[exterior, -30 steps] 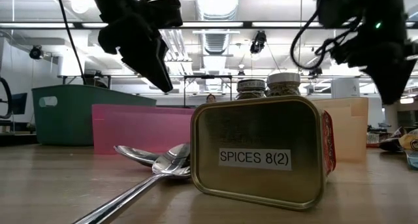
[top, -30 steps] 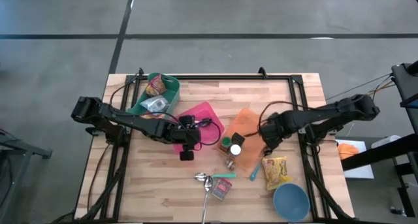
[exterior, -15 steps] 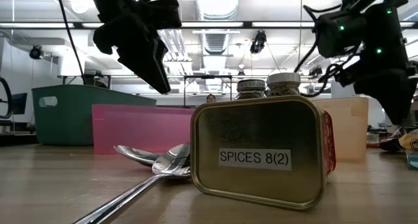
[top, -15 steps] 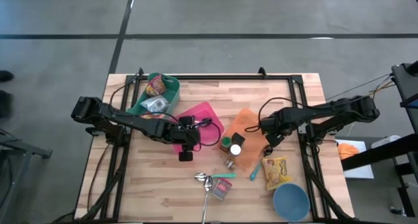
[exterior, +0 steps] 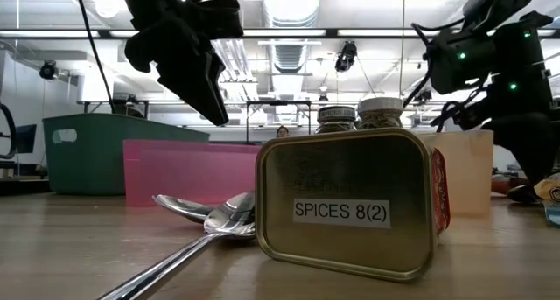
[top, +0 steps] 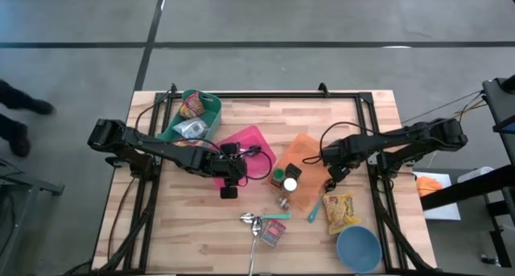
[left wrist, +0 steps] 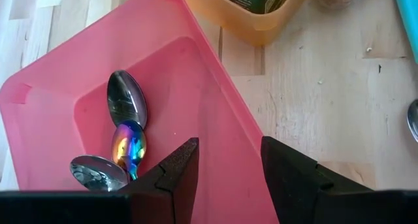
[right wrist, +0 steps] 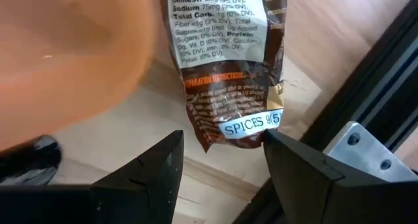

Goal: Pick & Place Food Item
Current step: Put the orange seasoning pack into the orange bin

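While the left jaws (top: 229,182) hang over the near edge of the pink tray (top: 256,141), they stand partly apart with nothing between them; the left wrist view shows the tray wall under the gap and three spoons (left wrist: 124,139) lying in the tray just ahead of the fingertips. The right jaws (top: 331,176) are likewise parted to a middling width and empty, poised above a brown spice packet (right wrist: 228,61) labelled "SPICES 9(5)", which lies flat on the counter (top: 346,115) directly ahead of the fingers (right wrist: 157,168), partly tucked beside the orange tray (top: 304,147). Whether the fingers touch the packet I cannot tell. Between the two sets of jaws stand two spice jars (top: 283,179) at the orange tray's near corner. Beyond the right jaws, toward the counter's front, lie a yellow snack bag (top: 340,211) and a blue bowl (top: 358,248). A tin marked "SPICES 8(2)" (exterior: 350,208) sits on its side beside two more spoons (exterior: 206,214). Behind the left jaws a green bin (top: 197,115) holds packets.
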Available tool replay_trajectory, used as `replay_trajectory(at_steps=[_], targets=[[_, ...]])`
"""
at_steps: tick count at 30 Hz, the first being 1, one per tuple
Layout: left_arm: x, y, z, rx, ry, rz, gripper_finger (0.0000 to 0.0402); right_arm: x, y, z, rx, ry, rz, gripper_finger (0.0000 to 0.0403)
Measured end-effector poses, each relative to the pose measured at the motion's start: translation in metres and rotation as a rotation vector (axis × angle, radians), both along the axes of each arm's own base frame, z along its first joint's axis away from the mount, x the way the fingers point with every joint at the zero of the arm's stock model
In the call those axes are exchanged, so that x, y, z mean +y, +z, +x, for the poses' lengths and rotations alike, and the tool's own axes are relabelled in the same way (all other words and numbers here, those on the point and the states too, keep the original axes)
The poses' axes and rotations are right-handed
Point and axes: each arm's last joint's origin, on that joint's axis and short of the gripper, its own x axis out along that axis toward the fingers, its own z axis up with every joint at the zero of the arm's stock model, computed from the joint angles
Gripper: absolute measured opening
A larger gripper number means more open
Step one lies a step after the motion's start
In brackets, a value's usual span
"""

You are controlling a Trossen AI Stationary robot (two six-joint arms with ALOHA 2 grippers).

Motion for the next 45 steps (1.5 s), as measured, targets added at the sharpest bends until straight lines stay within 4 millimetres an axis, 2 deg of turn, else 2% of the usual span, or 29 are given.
replay_trajectory(at_steps=[16, 26, 35, 39, 45], targets=[[0.0, -0.001, -0.002, 0.02, -0.005, -0.006, 0.0165, -0.006, 0.008, 0.007, -0.037, -0.039, -0.056, 0.0208], [-0.001, 0.004, 0.003, -0.035, 0.016, -0.027, 0.0165, -0.02, -0.003, 0.007, 0.048, -0.064, -0.017, 0.0207], [-0.001, -0.001, -0.001, 0.004, 0.02, -0.021, 0.0165, -0.026, -0.009, 0.021, 0.093, -0.076, 0.053, 0.0206], [-0.001, -0.001, -0.001, 0.009, 0.021, -0.021, 0.0166, -0.026, -0.007, 0.025, 0.075, -0.079, 0.066, 0.0175], [-0.001, -0.002, -0.003, 0.034, 0.03, -0.02, 0.0165, -0.026, -0.008, 0.027, 0.058, -0.095, 0.086, 0.0077]])
